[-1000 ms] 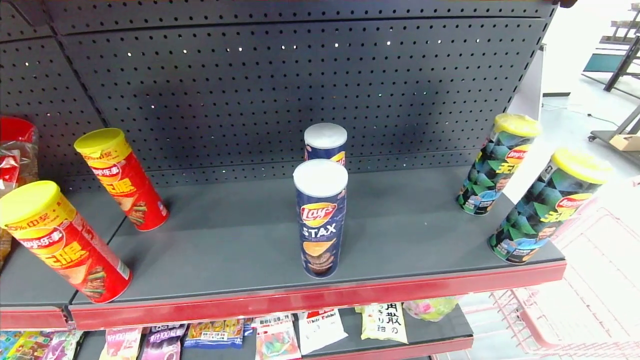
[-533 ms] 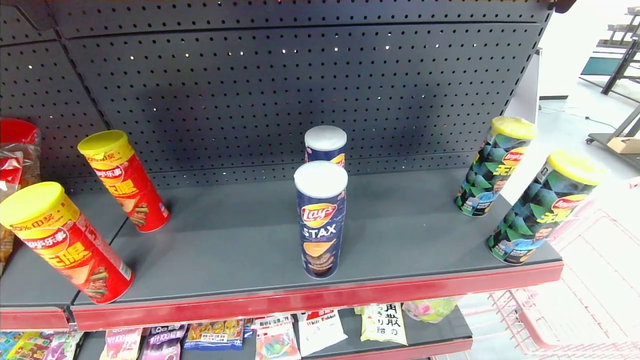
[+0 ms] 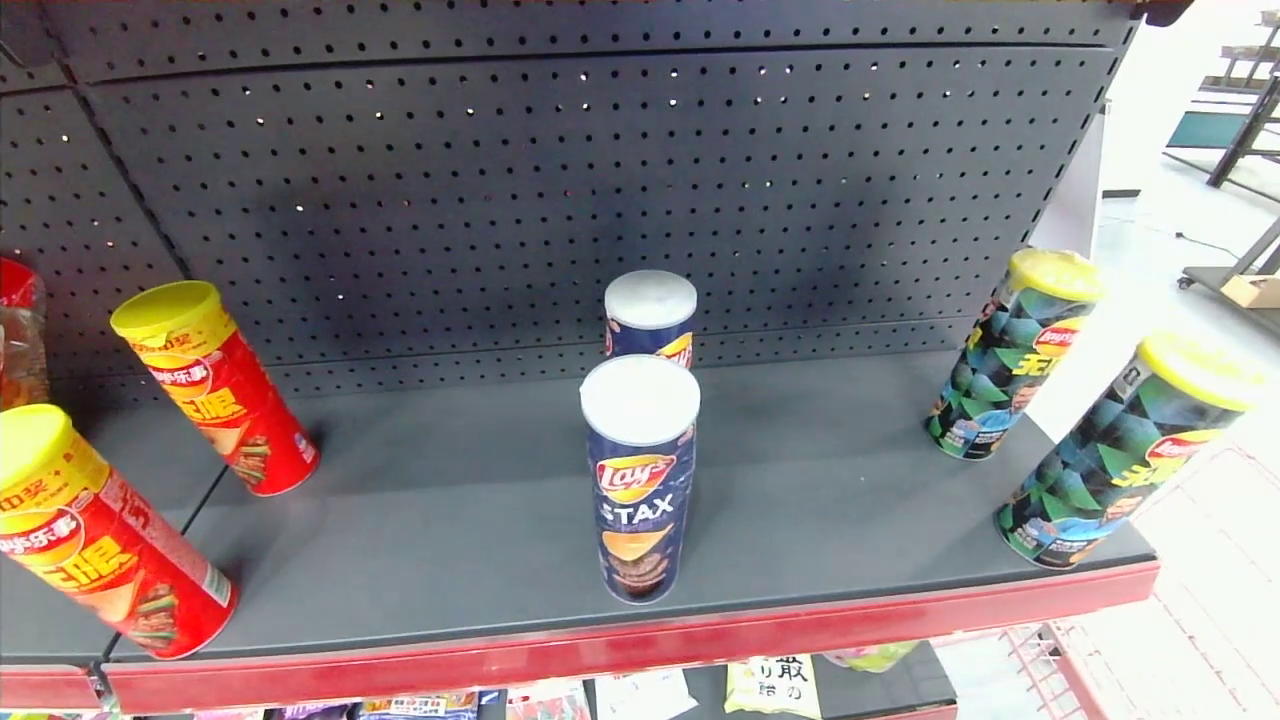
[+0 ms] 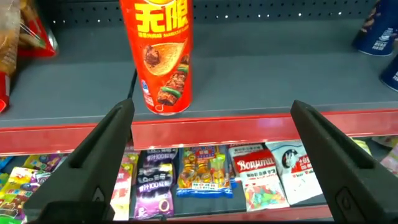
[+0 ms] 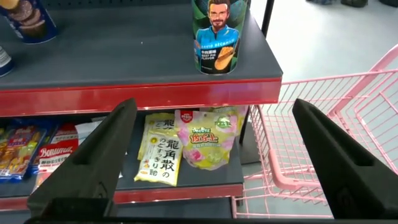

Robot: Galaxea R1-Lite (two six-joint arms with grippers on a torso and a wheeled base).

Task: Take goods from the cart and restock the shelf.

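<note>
Roughly ahead of right hand (image 5: 212, 109) — cart (image 5: 273, 177).

I see a gray shelf (image 3: 420, 520). The front blue can (image 3: 640, 480) stands in the middle, the back blue can (image 3: 650, 318) just behind it. The near red can (image 3: 95, 545) is at 8 o'clock, the far red can (image 3: 215, 385) at 9. The far green can (image 3: 1010, 355) is at 3 o'clock, the near green can (image 3: 1120, 455) at 4.
</note>
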